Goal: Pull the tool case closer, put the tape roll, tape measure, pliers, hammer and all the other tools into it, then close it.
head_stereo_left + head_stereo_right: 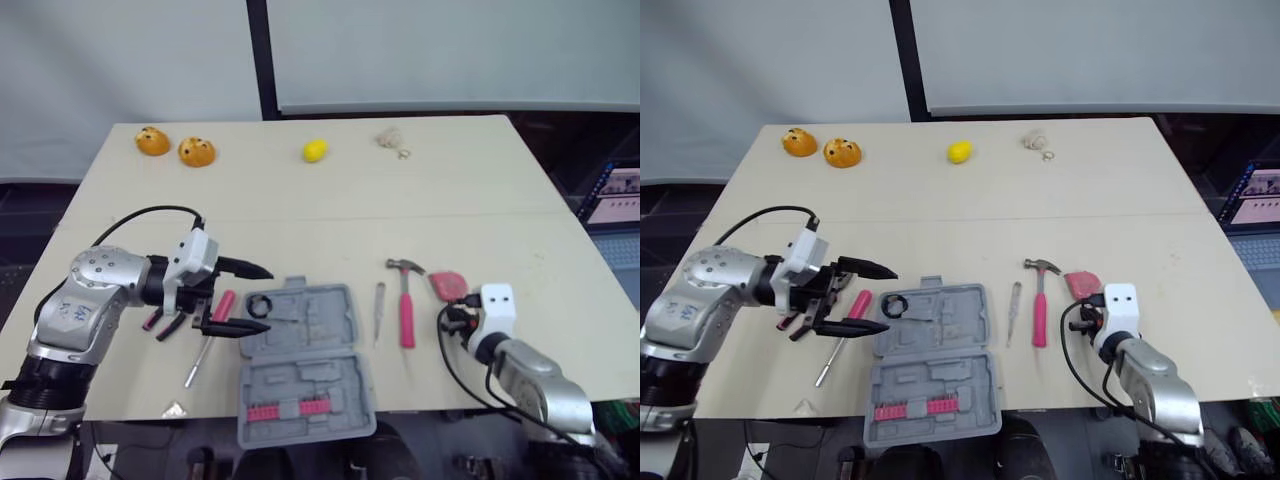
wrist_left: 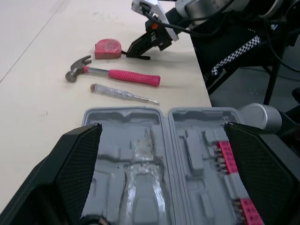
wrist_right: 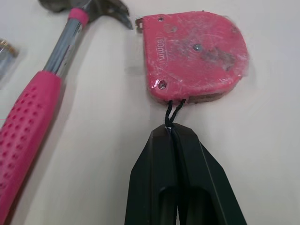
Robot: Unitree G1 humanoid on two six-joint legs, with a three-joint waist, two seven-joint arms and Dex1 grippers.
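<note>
Table [image 1: 330, 200] — left gripper [image 1: 268, 298] spread at tool case [image 1: 310, 360], right gripper [image 3: 171, 136] pinching tape measure [image 3: 194, 54] cord

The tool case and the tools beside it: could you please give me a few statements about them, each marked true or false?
1. The case lies open. True.
2. The hammer is inside the case. False: it lies on the table, to the right of the case.
3. The left gripper is shut. False: its fingers are spread wide at the case's left side.
4. The right gripper is shut on the cord of the tape measure. True.
</note>
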